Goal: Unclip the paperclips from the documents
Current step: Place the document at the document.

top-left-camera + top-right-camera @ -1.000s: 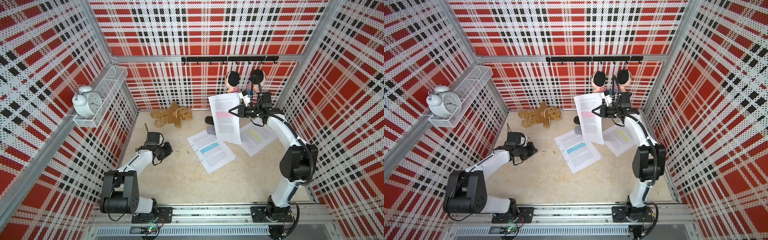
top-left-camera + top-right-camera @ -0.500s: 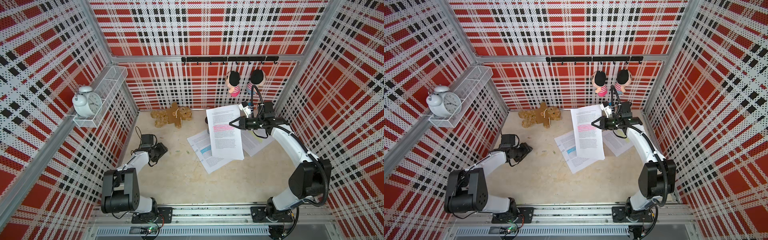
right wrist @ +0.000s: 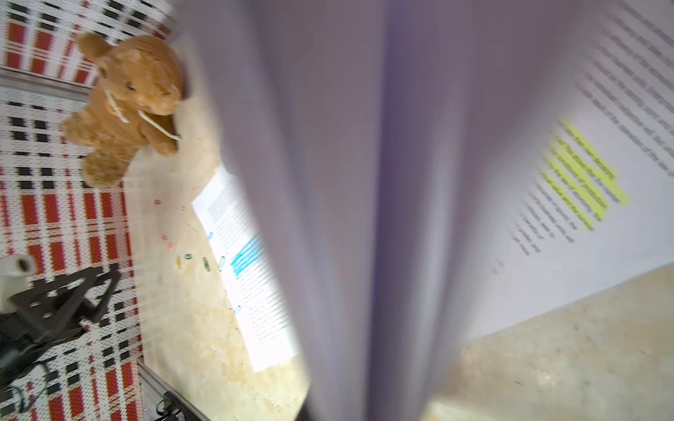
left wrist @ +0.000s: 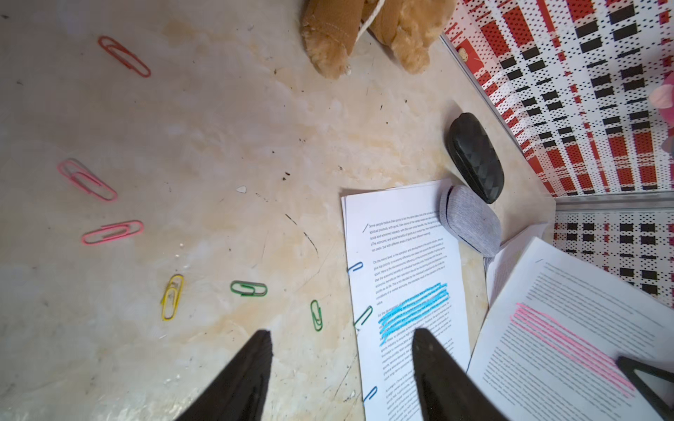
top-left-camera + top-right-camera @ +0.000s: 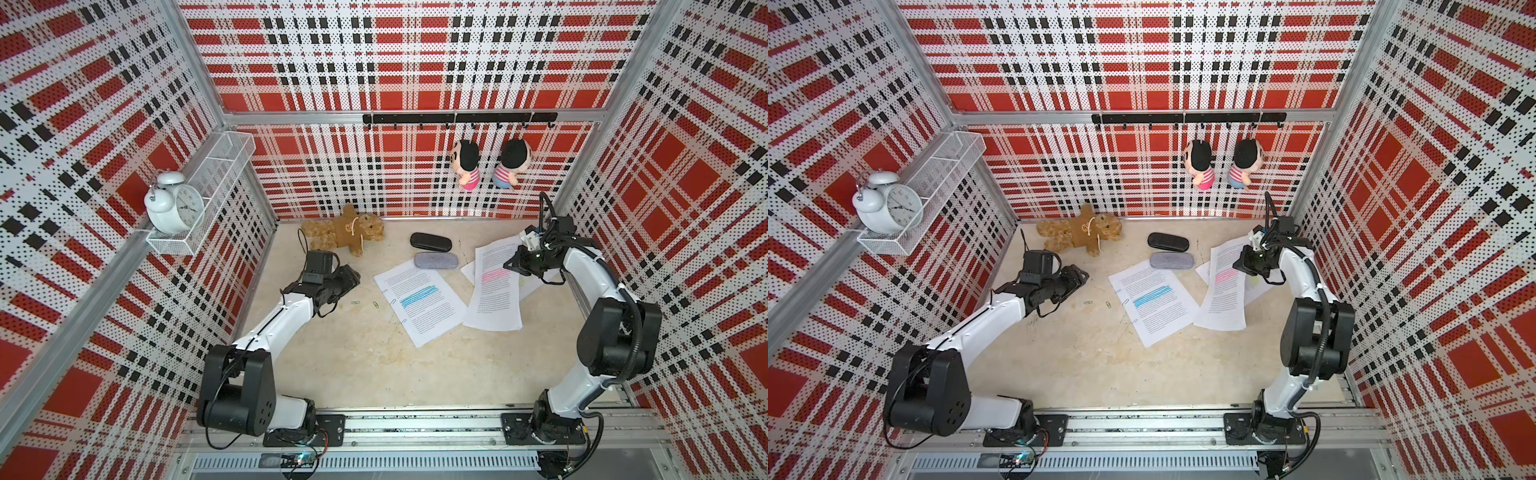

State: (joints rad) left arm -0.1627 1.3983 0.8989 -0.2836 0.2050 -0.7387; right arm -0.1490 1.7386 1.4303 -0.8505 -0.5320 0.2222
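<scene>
Left wrist shows the left pincer (image 4: 341,331) gaping empty near looped wire paperclips (image 4: 248,288); right pincer (image 5: 512,264) pinches thin pink-marked document (image 5: 494,309).

Stained beige worktop (image 5: 374,365). Loose paperclips (image 4: 249,288) lie just ahead of the left end effector (image 4: 341,331), the blue-band document (image 4: 405,255) beside them. Farther ahead: bear (image 5: 345,232), black case (image 5: 430,242), and grey case (image 5: 436,262) at that document's corner. The yellow-band document (image 3: 583,175) lies flat below the right end effector (image 5: 510,264).

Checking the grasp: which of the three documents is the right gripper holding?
The pink-highlighted document, pinched at its edge by the right gripper, overlapping the yellow-highlighted document; the blue-highlighted document lies flat, ungripped.
</scene>
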